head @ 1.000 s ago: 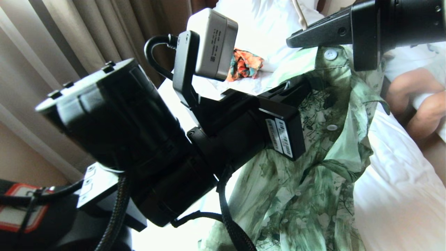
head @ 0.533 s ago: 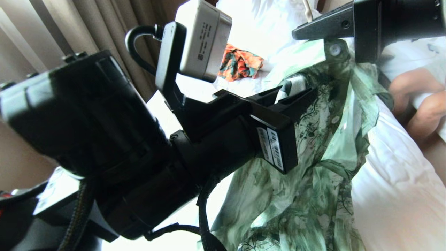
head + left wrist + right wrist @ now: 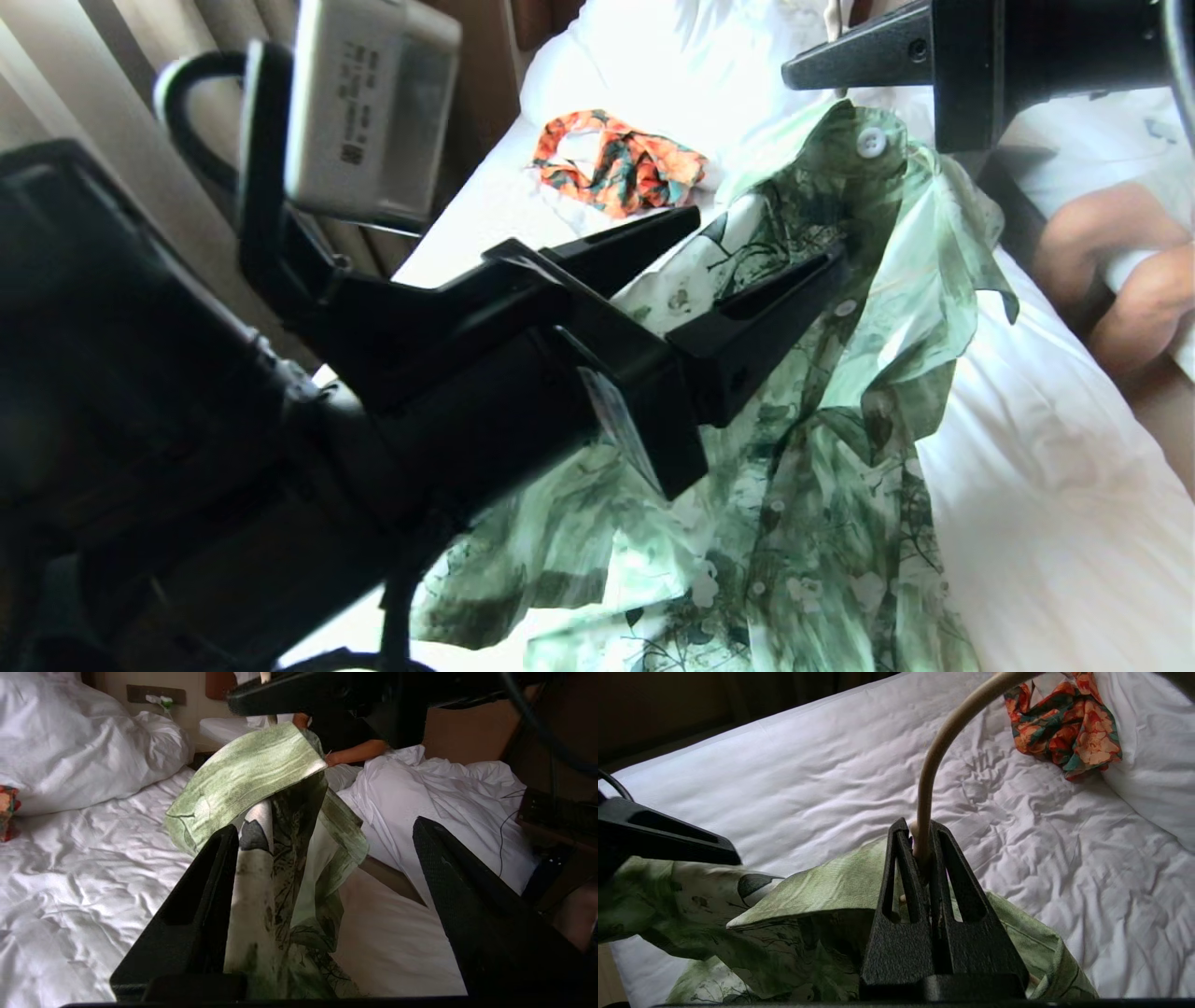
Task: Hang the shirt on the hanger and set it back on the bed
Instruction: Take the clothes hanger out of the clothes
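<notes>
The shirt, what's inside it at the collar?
The hanger neck, pinched by the right gripper, rises from the shirt collar. Its frame is covered by fabric.

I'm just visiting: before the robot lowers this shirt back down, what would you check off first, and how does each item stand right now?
1. Right gripper clamped on the hanger neck: ok.
2. Left gripper fingers spread, not pinching the shirt: ok, though cloth still drapes against one finger.
3. Shirt hanging from the hanger by its collar: ok.
4. Both shoulders seated on the hanger's ends: cannot tell, the cloth hides them.
5. Bare sheet on the bed below for landing: ok.
6. Orange patterned garment lying apart from the shirt: ok.
</notes>
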### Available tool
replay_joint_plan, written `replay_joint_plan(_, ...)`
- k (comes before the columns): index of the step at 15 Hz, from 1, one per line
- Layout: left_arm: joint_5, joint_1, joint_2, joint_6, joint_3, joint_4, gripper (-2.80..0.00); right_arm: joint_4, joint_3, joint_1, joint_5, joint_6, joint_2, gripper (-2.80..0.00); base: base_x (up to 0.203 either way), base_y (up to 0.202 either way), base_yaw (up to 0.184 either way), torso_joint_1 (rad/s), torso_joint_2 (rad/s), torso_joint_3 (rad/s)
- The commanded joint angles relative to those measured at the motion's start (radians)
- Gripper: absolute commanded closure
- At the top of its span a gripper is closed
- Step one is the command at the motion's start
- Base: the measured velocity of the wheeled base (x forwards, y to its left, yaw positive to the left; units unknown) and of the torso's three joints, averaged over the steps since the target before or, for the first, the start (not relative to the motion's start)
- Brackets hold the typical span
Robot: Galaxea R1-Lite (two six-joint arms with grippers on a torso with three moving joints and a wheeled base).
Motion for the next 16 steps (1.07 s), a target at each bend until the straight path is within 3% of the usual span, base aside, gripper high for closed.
replay_joint_plan(1,0.004,0.001,-0.099,0.001,0.045,-0.004,-2.8,0.001,-0.001,-0.001,-0.007,-0.003,0.006,0.0,0.0,0.0,0.0,0.0,0.0,0.0)
replay_joint_plan(4,0.07,0.005,-0.229,0.001,0.105,0.034,-2.8,0.0,0.0,-0.003,-0.021,-0.003,0.007,0.0,0.0,0.0,0.0,0.0,0.0,0.0)
replay_joint_plan(5,0.106,0.006,-0.266,0.001,0.115,0.062,0.0,-0.004,-0.002,-0.003,-0.021,-0.003,0.008,0.0,0.0,0.0,0.0,0.0,0.0,0.0)
replay_joint_plan(8,0.158,0.065,-0.369,-0.003,0.125,0.183,0.0,-0.061,0.0,-0.027,-0.019,0.008,0.016,0.0,0.0,0.0,0.0,0.0,0.0,0.0)
replay_joint_plan(12,0.154,0.276,-0.489,-0.065,0.151,0.368,0.0,-0.081,0.0,-0.058,-0.007,-0.033,0.015,0.0,0.0,0.0,0.0,0.0,0.0,0.0)
replay_joint_plan(16,0.151,0.401,-0.627,-0.102,0.194,0.499,0.0,-0.079,0.002,-0.058,-0.011,-0.053,-0.005,0.0,0.0,0.0,0.0,0.045,-0.23,-0.186)
